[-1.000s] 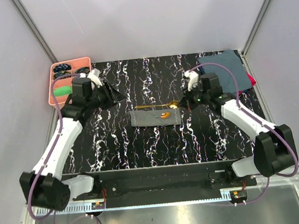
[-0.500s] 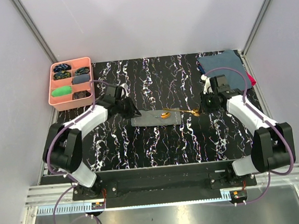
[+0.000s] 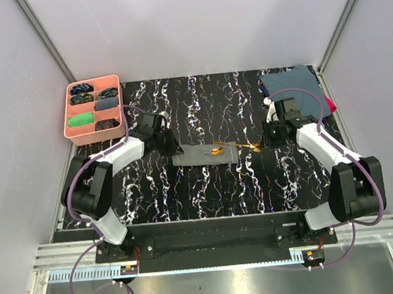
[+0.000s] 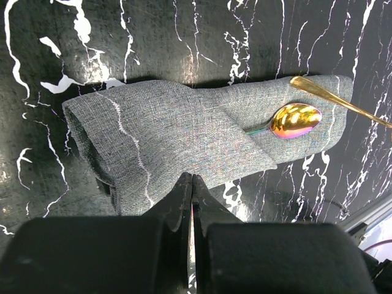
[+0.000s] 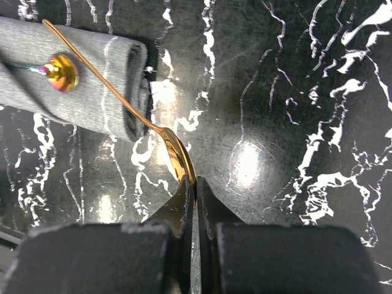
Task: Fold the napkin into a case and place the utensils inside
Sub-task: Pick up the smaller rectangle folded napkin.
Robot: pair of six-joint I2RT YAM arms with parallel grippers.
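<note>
While the closed left gripper point(image 4: 192, 181) sits at the near edge of the case point(image 4: 184, 131) (cloth pinch not discernible), likely steadying it on the table point(image 3: 207, 187), the right gripper point(image 5: 195, 184), clamped on the bowl of the loose utensil point(image 5: 174, 150), holds its handle across the case beside the tucked-in utensil point(image 4: 296, 119).

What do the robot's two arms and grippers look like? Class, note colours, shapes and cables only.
The left arm and right arm have smooth white link shells between bulky black joint housings, each trailed by a thin purple cable. Both bolt to a black base rail. The left gripper and right gripper are matte black: blocky bodies tapering to two wedge-shaped fingers.
</note>
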